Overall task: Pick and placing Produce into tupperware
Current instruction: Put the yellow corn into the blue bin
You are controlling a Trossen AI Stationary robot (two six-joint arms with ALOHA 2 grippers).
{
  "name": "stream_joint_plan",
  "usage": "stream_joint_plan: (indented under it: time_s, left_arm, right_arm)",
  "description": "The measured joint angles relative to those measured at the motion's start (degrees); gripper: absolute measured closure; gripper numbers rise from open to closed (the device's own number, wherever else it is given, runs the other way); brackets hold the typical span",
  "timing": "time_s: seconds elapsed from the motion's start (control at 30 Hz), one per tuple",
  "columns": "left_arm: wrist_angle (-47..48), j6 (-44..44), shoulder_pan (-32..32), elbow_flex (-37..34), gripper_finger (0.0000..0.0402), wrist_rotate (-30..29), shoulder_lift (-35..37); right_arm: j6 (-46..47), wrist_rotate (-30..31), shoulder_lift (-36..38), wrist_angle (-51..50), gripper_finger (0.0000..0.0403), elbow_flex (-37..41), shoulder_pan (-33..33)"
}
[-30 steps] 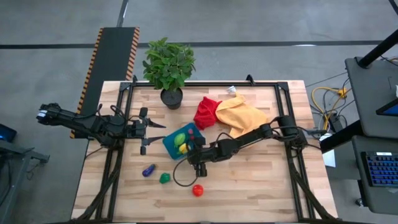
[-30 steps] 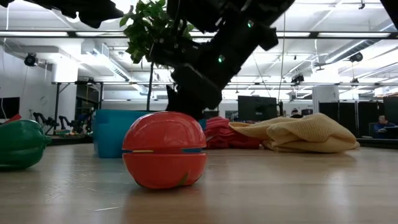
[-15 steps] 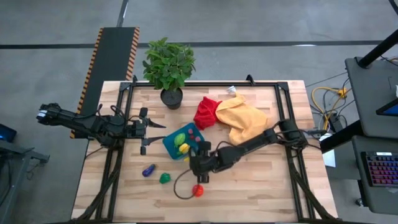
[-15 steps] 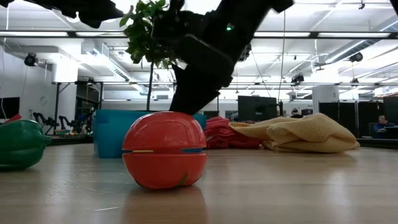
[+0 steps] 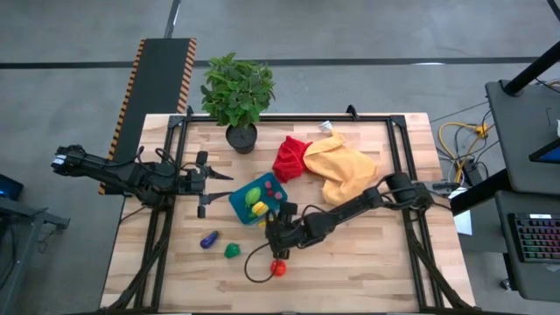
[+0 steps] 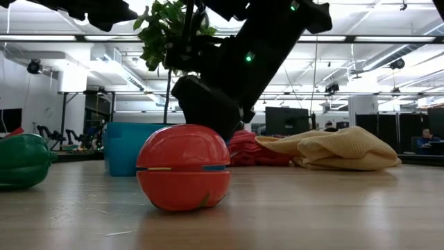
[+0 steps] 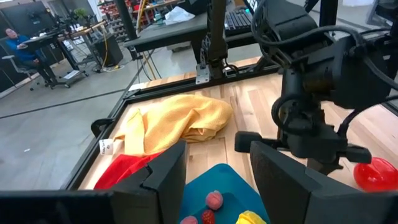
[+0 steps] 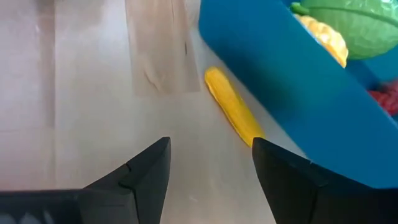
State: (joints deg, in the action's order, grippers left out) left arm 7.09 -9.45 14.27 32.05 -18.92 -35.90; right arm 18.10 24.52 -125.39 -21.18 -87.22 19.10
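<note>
The right arm (image 6: 257, 62) is hiding part of the blue tupperware (image 6: 128, 148); a green toy (image 6: 21, 161) is being cut off at the edge.

place: robotics lab | evidence: workbenches (image 7: 68, 31); monitors (image 6: 284, 119); concrete floor (image 5: 350, 35)

**What rests on our wooden tabletop**

On our tabletop (image 5: 367, 254) we see a potted plant (image 5: 238, 98), red cloth (image 5: 289, 159), yellow cloth (image 5: 343, 166), teal tupperware (image 5: 241, 203), a purple piece (image 5: 208, 238), green piece (image 5: 231, 250) and red ball (image 5: 278, 268).
</note>
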Motion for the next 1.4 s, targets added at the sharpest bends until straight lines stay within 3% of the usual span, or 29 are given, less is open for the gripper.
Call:
stream_joint_plan:
  time_s: [0.3, 0.9, 1.4]
  left_arm:
    - [0.03, 0.0, -0.01, 0.0, 0.0237, 0.0, -0.07]
    - [0.03, 0.0, 0.01, 0.0, 0.0237, 0.0, -0.04]
    - [0.03, 0.0, 0.0, 0.0, 0.0237, 0.0, 0.0]
  right_arm:
    - [0.99, 0.05, -0.41, -0.11, 0.0184, 0.4, -1.6]
    - [-2.11, -7.16, -0.41, 2.04, 0.0186, 0.9, -4.16]
    - [-2.08, -9.36, -0.41, 2.29, 0.0308, 1.38, -4.61]
